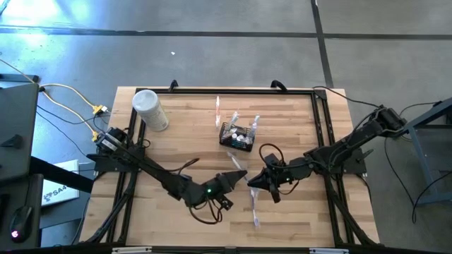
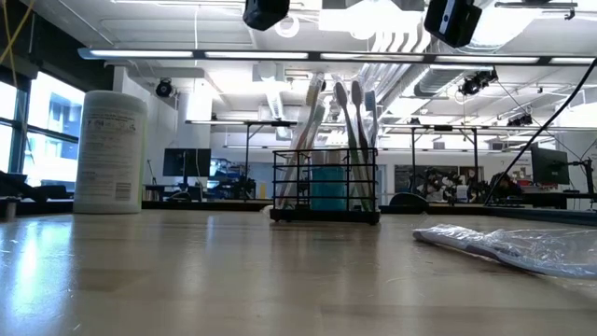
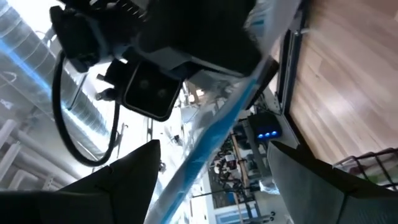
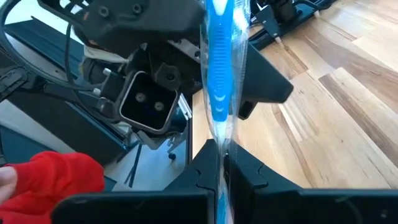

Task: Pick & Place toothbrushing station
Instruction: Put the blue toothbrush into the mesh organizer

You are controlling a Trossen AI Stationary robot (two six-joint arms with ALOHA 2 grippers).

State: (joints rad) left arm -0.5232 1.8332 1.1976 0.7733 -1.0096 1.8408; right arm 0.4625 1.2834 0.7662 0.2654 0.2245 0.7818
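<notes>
Beyond the left end effector [image 1: 236, 176], well off toward the far left corner of the counter [image 1: 183, 144], one white cylindrical container [image 1: 150, 109] is standing upright. That end effector is hanging with its fingers spread and released, gripping nothing, its tips just beside the right one. Ahead of both, near the far middle, the toothbrushing station [image 1: 236, 136] is sitting upright, already carrying several toothbrushes, perhaps four; one more wrapped item [image 1: 218, 111] is lying just past it. The right end effector [image 1: 256, 182] is clenching one wrapped toothbrush [image 4: 219, 81] with a blue handle, holding it up between the two arms. Judging by this, a handover or unwrapping step is under way; next, the left fingers would need to be closing on the wrapper. One wrapped toothbrush [image 1: 253, 207] is lying behind the right end effector
</notes>
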